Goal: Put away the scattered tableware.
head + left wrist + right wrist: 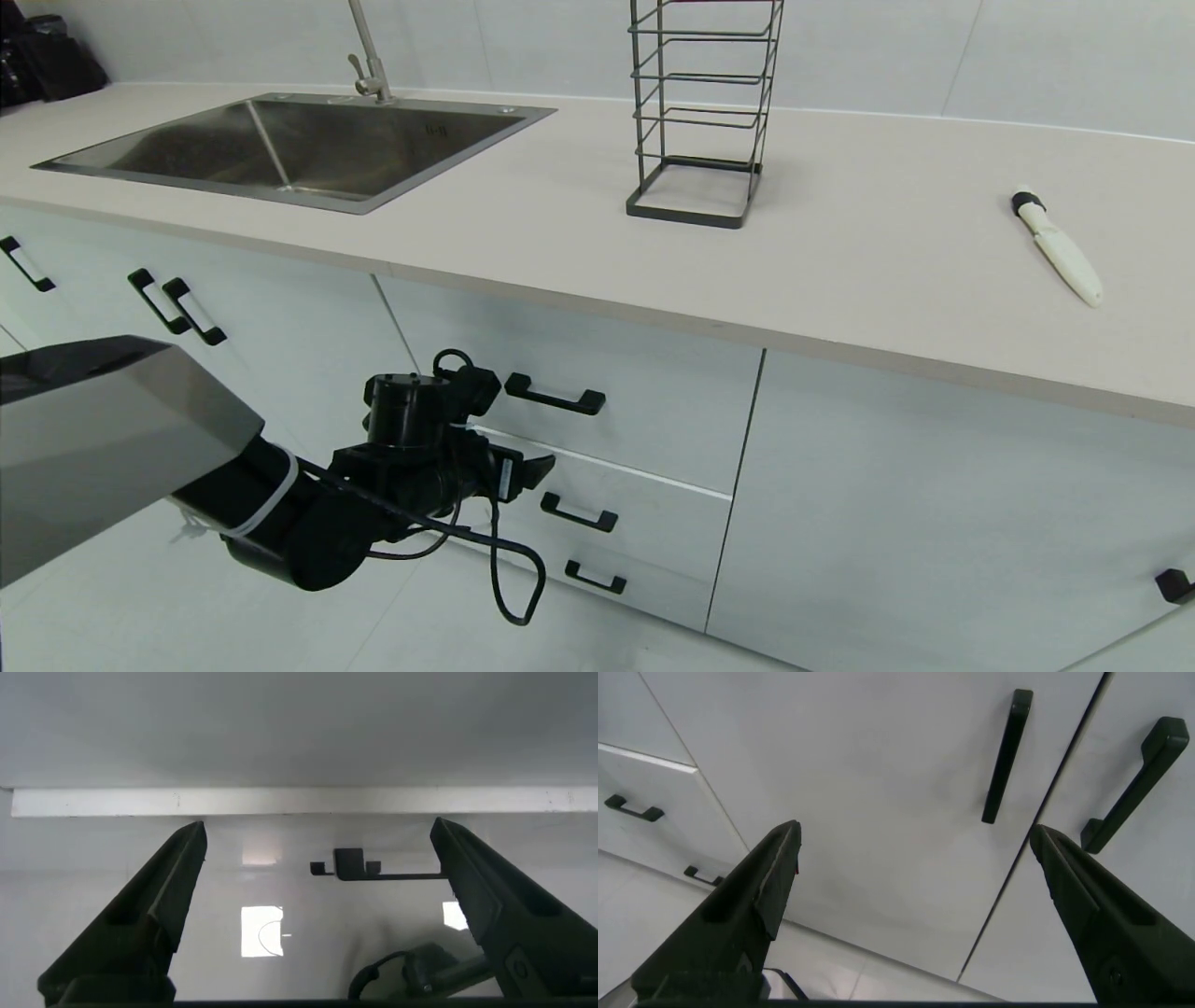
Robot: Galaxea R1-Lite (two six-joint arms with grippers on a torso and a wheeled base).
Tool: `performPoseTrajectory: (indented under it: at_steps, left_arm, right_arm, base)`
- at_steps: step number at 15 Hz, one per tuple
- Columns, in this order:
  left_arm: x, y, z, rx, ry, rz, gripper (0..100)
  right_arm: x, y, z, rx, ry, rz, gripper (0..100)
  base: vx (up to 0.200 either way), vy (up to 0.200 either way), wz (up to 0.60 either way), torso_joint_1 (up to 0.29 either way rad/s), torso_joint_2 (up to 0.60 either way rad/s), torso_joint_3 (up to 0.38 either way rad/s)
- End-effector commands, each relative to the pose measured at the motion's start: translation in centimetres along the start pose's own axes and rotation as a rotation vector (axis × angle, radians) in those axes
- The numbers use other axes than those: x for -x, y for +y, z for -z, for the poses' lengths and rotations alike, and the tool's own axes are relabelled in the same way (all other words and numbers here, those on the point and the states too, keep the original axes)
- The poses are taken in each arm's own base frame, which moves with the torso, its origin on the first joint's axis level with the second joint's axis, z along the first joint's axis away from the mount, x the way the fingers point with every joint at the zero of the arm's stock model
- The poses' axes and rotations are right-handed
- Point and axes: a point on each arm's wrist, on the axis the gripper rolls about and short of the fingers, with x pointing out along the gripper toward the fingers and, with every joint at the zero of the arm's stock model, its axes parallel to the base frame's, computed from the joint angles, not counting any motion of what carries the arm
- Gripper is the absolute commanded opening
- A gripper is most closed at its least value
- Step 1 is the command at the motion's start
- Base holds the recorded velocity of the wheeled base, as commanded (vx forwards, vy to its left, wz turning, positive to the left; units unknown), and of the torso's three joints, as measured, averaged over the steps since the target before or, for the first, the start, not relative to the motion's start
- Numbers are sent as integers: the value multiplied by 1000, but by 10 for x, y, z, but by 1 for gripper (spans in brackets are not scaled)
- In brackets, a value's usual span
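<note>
Pale beige tabletop [887, 280] carries a slim cream utensil with a black cap [1060, 250], at 3 o'clock from the black wire rack [700, 112]. It looks light, rigid and smooth, so a mid-handle pinch seems best. The left gripper [318, 835] and right gripper [915, 835] have their jaws spread, empty.

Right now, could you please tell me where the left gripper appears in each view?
Head view: left gripper lower centre-left, open, facing the drawers.
Left wrist view: its two fingers flank a drawer front.
Right wrist view: the fingers here belong to the right gripper.
Shared landmark: black drawer handles on white fronts.
</note>
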Motion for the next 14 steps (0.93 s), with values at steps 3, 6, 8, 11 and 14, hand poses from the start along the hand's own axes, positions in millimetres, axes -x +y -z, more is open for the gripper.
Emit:
performPoseTrajectory:
  at_steps: [3,6,8,11,14]
  left_arm:
    - [-1,1,1,1,-4,-2,100]
    - [28,-6,12,-4,2,15,100]
    - [55,-8,16,5,-11,24,100]
    - [142,-8,18,4,-132,25,100]
    - [207,-6,19,4,-304,19,100]
  right_arm:
    - [0,0,0,0,1,0,100]
    - [0,0,0,1,1,0,100]
    - [0,0,0,1,1,0,100]
    - [0,0,0,1,1,-2,100]
    - [0,0,0,1,1,-3,100]
  base:
    - [0,0,0,0,0,0]
    - [0,0,0,0,0,0]
    - [0,0,0,0,0,0]
    - [0,0,0,0,0,0]
    - [0,0,0,0,0,0]
